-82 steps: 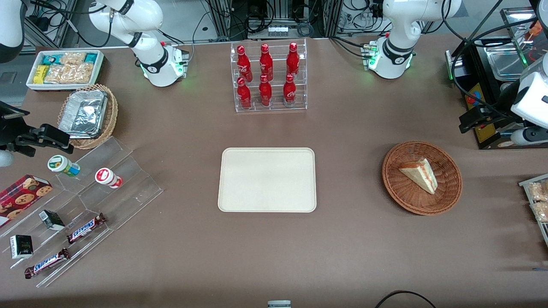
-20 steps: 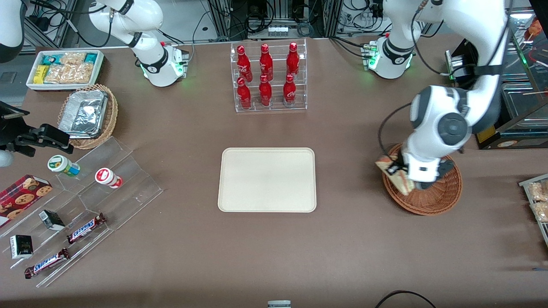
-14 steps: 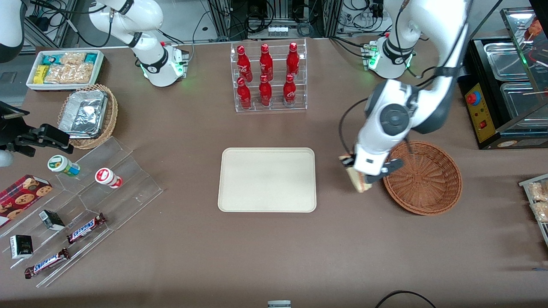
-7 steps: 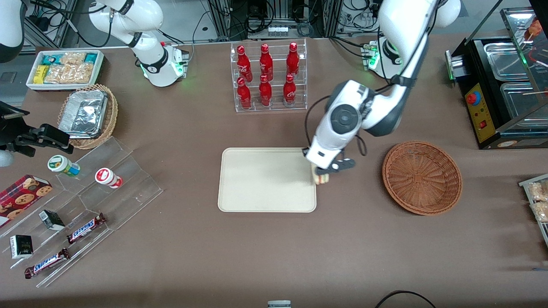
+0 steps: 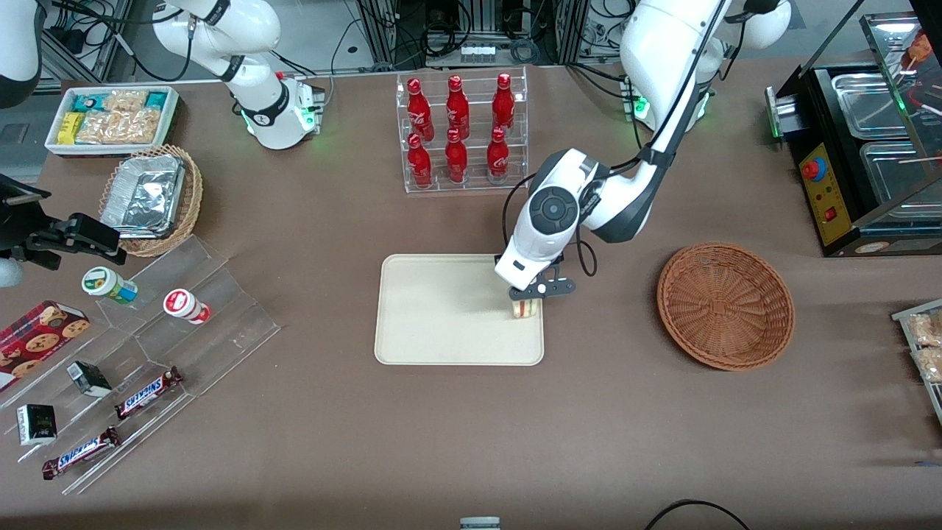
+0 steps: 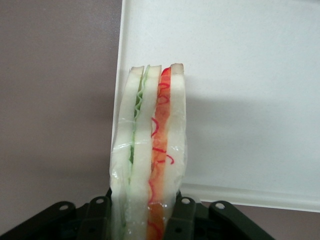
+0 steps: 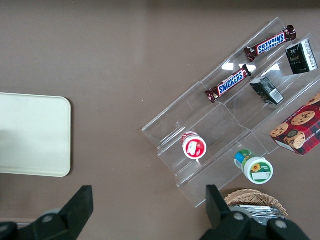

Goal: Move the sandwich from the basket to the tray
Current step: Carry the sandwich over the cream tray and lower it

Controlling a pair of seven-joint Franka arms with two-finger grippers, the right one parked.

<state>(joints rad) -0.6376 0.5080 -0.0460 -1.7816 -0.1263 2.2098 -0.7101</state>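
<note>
The gripper, clamped on the sandwich, has moved from just outside the tray to above its edge nearest the basket. The sandwich hangs upright between the fingers, over the tray's rim. The basket, well apart toward the working arm's end, remains empty.

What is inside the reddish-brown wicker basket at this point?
Nothing: the basket shows only bare weave. The sandwich is held in the gripper above the tray, at its edge toward the basket. Whether it touches the tray surface cannot be seen.
</note>
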